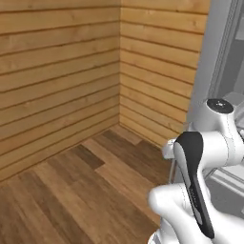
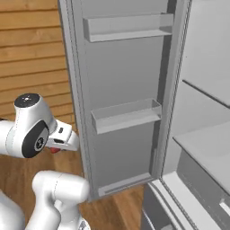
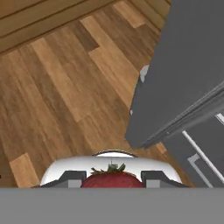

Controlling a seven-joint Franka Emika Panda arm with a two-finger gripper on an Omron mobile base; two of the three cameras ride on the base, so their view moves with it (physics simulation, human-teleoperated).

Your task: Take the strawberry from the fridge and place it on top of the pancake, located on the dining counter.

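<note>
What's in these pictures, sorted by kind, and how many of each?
Strawberry, held in the gripper: 1
Fridge, door open: 1
Door shelves: 2
Total: 4

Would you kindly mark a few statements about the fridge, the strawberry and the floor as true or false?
1. The strawberry sits between the fingers of the tool. True.
2. The fridge door stands closed. False: it is swung open, its door shelves showing.
3. The floor is of wooden planks. True.
4. The strawberry rests on a fridge shelf. False: it is held over the floor, outside the fridge.
5. The door shelves hold bottles. False: nothing is in them.
</note>
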